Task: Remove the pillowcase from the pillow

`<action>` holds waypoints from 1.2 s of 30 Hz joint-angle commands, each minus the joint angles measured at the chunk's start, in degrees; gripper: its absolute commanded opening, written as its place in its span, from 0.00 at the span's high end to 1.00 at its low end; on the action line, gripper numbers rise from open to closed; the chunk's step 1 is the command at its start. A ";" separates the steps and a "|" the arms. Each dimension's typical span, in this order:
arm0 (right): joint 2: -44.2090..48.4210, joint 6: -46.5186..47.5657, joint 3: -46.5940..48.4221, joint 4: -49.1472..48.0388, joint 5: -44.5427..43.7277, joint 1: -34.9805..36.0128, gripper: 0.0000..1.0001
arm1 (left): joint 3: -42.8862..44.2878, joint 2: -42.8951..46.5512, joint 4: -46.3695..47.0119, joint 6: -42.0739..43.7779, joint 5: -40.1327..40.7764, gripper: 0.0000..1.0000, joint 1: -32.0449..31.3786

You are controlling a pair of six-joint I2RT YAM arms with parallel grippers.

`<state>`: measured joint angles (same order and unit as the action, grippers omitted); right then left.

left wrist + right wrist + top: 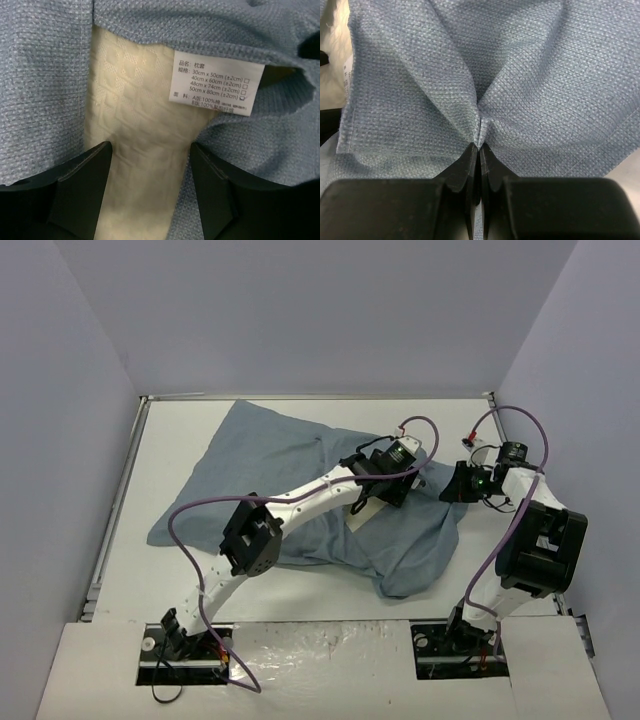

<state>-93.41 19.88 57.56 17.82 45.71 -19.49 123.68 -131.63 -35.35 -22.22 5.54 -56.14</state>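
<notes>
The grey-blue pillowcase [300, 465] lies spread across the table with the pillow inside. A cream quilted strip of the pillow [135, 125] shows in the case's opening, with a white printed tag [217, 82] on it. My left gripper [150, 160] is open, its jaws wide apart right over that exposed strip and the case's hem; it is above the cloth's right part [385, 480]. My right gripper [480, 147] is shut on a pinched fold of the pillowcase [520, 75] at the cloth's right edge [462, 483].
White table [180, 440] inside grey walls, with a metal rail along the left edge [118, 500]. Purple cables loop over both arms. The right arm's black body [540, 545] stands to the right of the cloth.
</notes>
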 commanded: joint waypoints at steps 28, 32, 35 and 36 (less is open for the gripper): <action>-0.90 2.09 1.59 1.16 3.77 -0.73 1.00 | 7.81 -6.53 -0.77 -18.04 -7.65 0.32 4.37; -1.52 1.74 1.77 1.16 4.03 -0.82 1.00 | 5.70 -7.06 -1.30 -16.63 -6.07 0.41 4.37; -1.52 1.57 1.85 1.16 4.29 -0.73 1.00 | 4.56 -7.67 -1.74 -14.79 -3.00 0.54 4.55; -1.34 1.39 1.77 1.16 4.30 -0.73 1.00 | 4.29 -7.76 -1.74 -14.09 -2.56 0.60 4.72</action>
<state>-93.84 21.17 57.56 17.82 47.94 -19.90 129.73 -138.76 -32.73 -38.92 0.62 -51.31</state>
